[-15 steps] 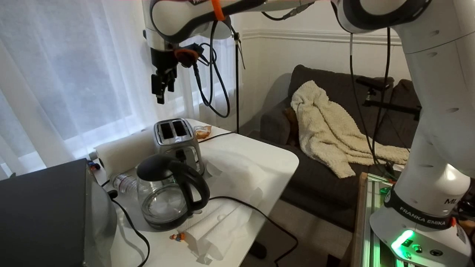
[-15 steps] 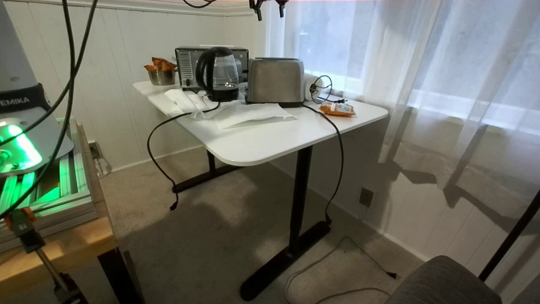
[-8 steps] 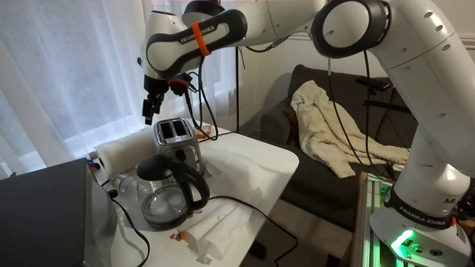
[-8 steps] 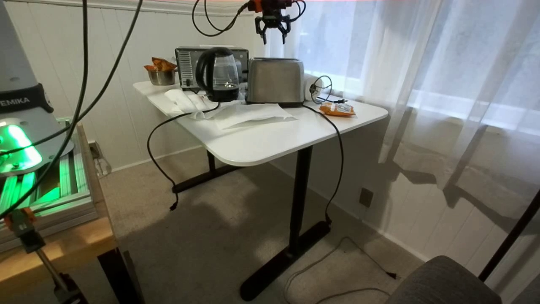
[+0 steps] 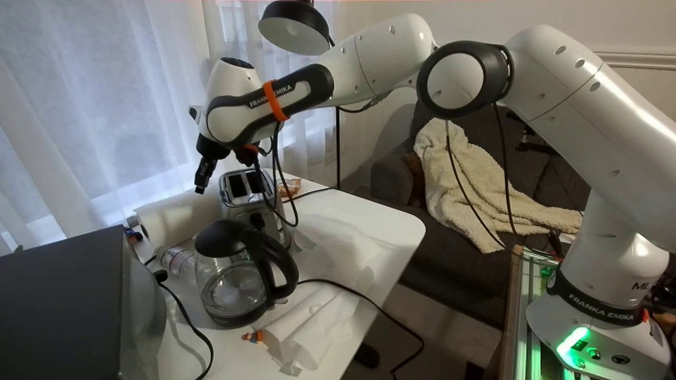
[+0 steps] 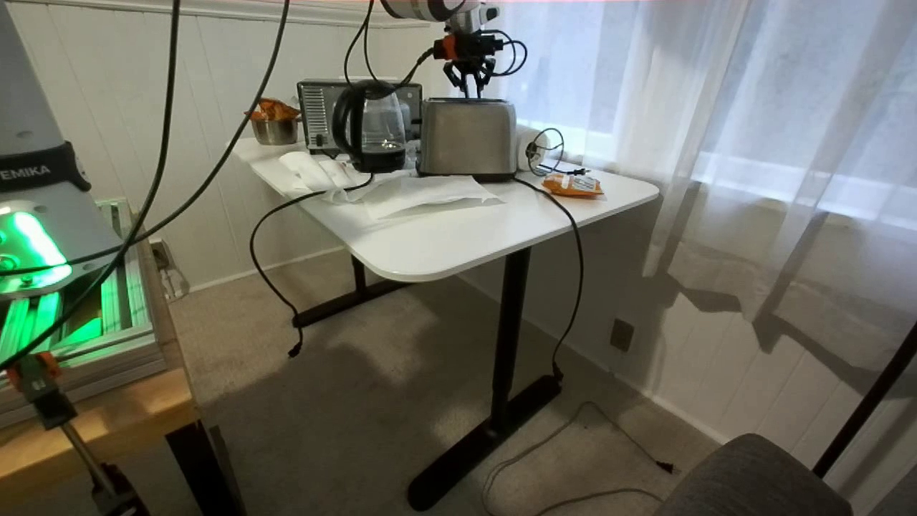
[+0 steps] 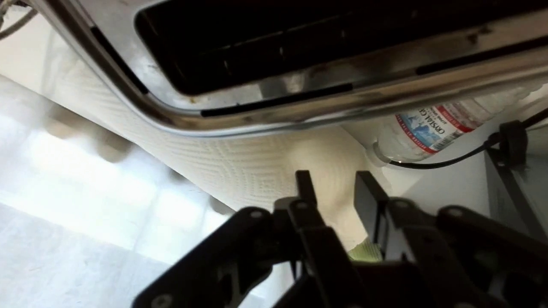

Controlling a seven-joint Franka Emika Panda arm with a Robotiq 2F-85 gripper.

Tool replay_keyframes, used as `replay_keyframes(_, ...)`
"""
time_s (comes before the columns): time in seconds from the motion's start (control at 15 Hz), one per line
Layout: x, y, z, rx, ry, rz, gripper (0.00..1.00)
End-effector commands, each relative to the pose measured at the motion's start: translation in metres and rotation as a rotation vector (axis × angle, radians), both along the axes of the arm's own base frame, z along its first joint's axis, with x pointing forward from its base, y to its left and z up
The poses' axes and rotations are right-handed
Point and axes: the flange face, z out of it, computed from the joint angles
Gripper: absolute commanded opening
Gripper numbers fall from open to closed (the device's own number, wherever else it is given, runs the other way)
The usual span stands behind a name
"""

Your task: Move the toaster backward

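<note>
The silver two-slot toaster (image 5: pixel 248 215) stands upright on the white table, next to the glass carafe; both exterior views show it, including its broad metal side (image 6: pixel 468 137). Its chrome top (image 7: pixel 117 40) and a dark slot fill the upper part of the wrist view. My gripper (image 5: pixel 200 189) points down on the window side of the toaster, above the paper towel roll, apart from the toaster. In an exterior view the fingertips of the gripper (image 6: pixel 473 94) appear just over the toaster's top edge. The jaws of the gripper (image 7: pixel 334 174) stand partly open, a narrow gap between them holding nothing.
A paper towel roll (image 5: pixel 174 216) lies between toaster and curtained window. The glass carafe (image 5: pixel 232 287), a plastic bottle (image 7: pixel 430 128) and a dark oven (image 5: pixel 63 295) crowd the near side. An orange packet (image 6: pixel 573 186) lies by the toaster's cord (image 6: pixel 575 236); loose paper (image 6: pixel 430 193) lies in front.
The arm has come down from well above the toaster and shifted slightly toward the window side. The jaws have drawn closer together. The toaster has not moved.
</note>
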Motion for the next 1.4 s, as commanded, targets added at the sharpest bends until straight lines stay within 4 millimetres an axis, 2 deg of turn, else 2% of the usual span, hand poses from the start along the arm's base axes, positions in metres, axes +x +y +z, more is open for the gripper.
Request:
replay_keyframes(0.0, 0.011, 0.000, -0.016, 0.005, -0.018, 0.020, 0.02)
replay_keyframes(0.33, 0.012, -0.012, -0.037, -0.083, 0.052, -0.020, 0.00)
replay_keyframes(0.73, 0.011, -0.015, -0.039, -0.200, 0.118, -0.056, 0.00)
replay_keyframes(1.33, 0.001, -0.036, -0.042, -0.371, 0.303, -0.175, 0.00)
